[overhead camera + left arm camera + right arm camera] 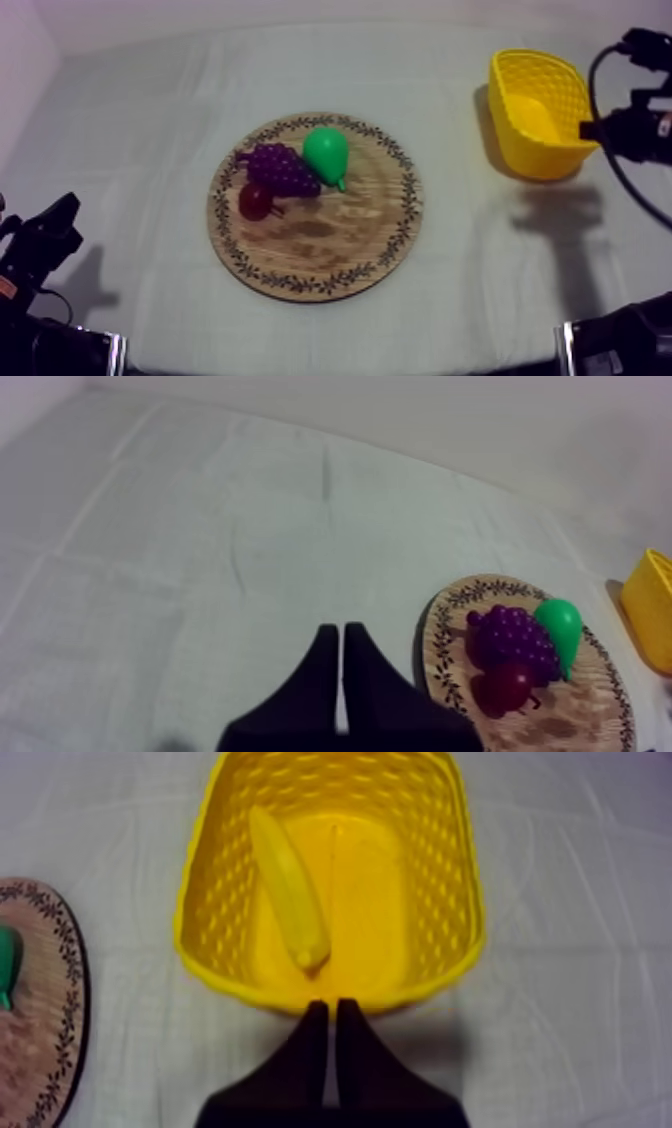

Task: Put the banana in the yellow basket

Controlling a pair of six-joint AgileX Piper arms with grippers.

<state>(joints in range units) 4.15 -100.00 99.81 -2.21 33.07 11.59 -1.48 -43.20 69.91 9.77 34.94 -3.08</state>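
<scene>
Long yellow toy banana (288, 887) lies inside the yellow lattice plastic basket (213, 882), task apparently done; right gripper (331, 1006) hangs above, fingers together, empty.

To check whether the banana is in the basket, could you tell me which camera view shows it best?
The right wrist view: the banana lies full length inside the basket. In the top view it blends into the basket's yellow inside; the left wrist view catches a corner of the basket.
</scene>
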